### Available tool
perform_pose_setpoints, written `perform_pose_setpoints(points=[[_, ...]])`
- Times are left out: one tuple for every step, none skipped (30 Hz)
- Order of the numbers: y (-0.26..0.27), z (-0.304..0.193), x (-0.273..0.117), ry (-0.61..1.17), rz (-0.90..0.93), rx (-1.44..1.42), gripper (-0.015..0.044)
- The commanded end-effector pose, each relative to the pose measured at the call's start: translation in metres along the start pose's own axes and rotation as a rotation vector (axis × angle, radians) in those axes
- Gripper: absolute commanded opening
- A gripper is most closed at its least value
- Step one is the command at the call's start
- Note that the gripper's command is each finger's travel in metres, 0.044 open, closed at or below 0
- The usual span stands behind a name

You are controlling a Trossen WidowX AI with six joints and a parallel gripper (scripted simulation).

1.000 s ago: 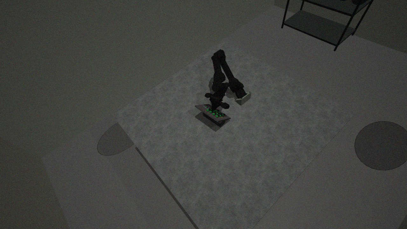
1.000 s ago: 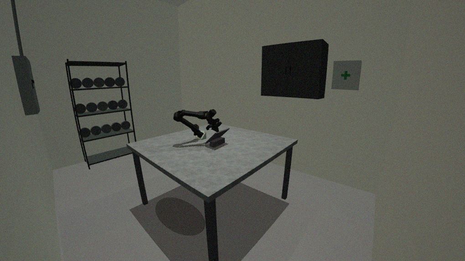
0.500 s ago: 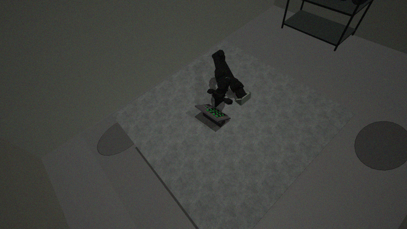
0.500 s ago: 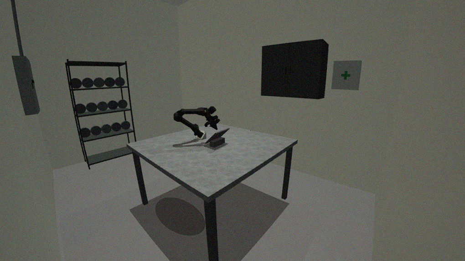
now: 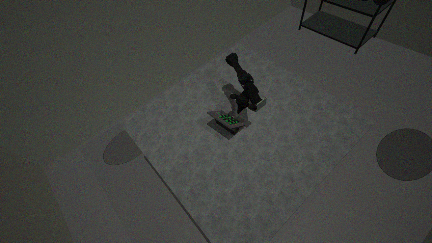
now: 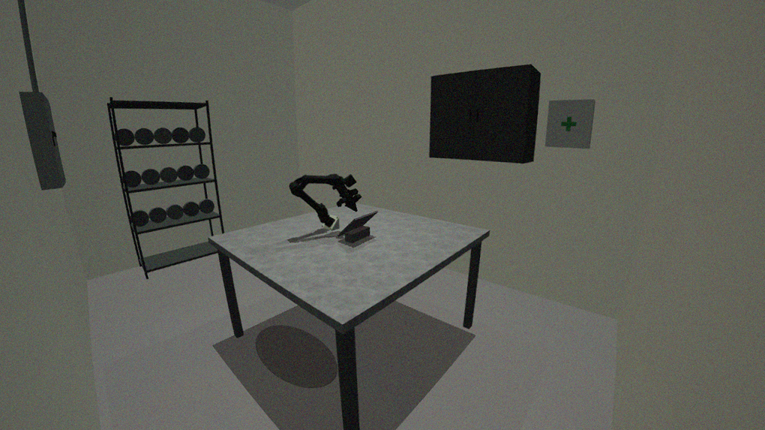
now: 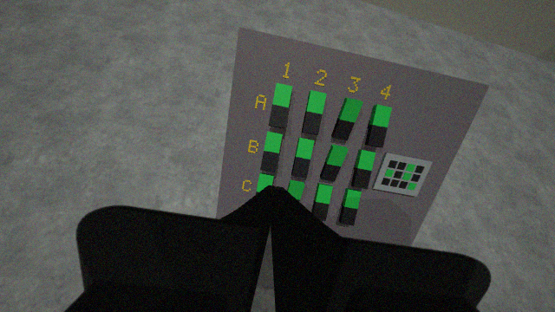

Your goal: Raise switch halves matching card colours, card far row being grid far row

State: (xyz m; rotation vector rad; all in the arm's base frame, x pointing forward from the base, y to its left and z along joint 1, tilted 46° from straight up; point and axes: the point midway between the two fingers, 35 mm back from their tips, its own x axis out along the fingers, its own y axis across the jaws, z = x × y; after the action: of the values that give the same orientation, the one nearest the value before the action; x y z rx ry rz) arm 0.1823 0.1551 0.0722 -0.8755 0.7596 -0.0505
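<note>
The tilted panel (image 5: 211, 112) (image 6: 361, 219) (image 7: 434, 108) carries three rows of four switches, green half far and dark half near. In the wrist view, switches A3 (image 7: 350, 110), B3 (image 7: 336, 156) and C2 (image 7: 296, 190) lean unlike the others, with darker green faces; they look green-half raised. The others, such as B1 (image 7: 273, 142) and C4 (image 7: 352, 199), look dark-half raised. The card (image 7: 390, 157) shows green at A3, B1, B3 and C4, dark grey elsewhere. My gripper (image 5: 238, 112) (image 6: 354, 209) (image 7: 273, 193) is shut and empty above the panel, hiding parts of C1 and C2.
The panel stands on a dark block (image 5: 226, 126) (image 6: 357, 234) on the grey table (image 5: 256, 181) (image 6: 322, 272). The arm's pale base (image 5: 261, 104) (image 6: 332, 224) is on the panel's near side. A shelf rack (image 5: 338, 28) (image 6: 173, 182) stands away from the table.
</note>
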Motion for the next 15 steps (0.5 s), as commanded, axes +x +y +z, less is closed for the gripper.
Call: perform_pose_setpoints(points=[[0.005,-0.005,0.002,0.000,-0.006,0.012,0.0000],[0.005,-0.005,0.007,-0.003,-0.004,0.012,0.0000],[0.005,-0.005,0.014,-0.008,-0.003,0.011,0.0000],[0.005,-0.005,0.023,-0.015,-0.003,0.011,0.0000],[0.005,-0.005,0.030,-0.021,-0.005,0.012,0.0000],[0.004,-0.006,0.034,-0.025,-0.007,0.012,0.0000],[0.004,-0.006,0.036,-0.026,-0.007,0.012,0.0000],[0.004,-0.006,0.036,-0.026,-0.007,0.012,0.0000],[0.004,-0.006,0.036,-0.026,-0.007,0.012,0.0000],[0.004,-0.006,0.036,-0.026,-0.007,0.012,0.0000],[0.004,-0.006,0.037,-0.026,-0.008,0.012,0.0000],[0.004,-0.006,0.039,-0.026,-0.008,0.012,0.0000],[0.003,-0.006,0.043,-0.027,-0.008,0.012,0.0000],[0.003,-0.006,0.045,-0.027,-0.009,0.012,0.0000],[0.003,-0.006,0.046,-0.027,-0.009,0.012,0.0000]])
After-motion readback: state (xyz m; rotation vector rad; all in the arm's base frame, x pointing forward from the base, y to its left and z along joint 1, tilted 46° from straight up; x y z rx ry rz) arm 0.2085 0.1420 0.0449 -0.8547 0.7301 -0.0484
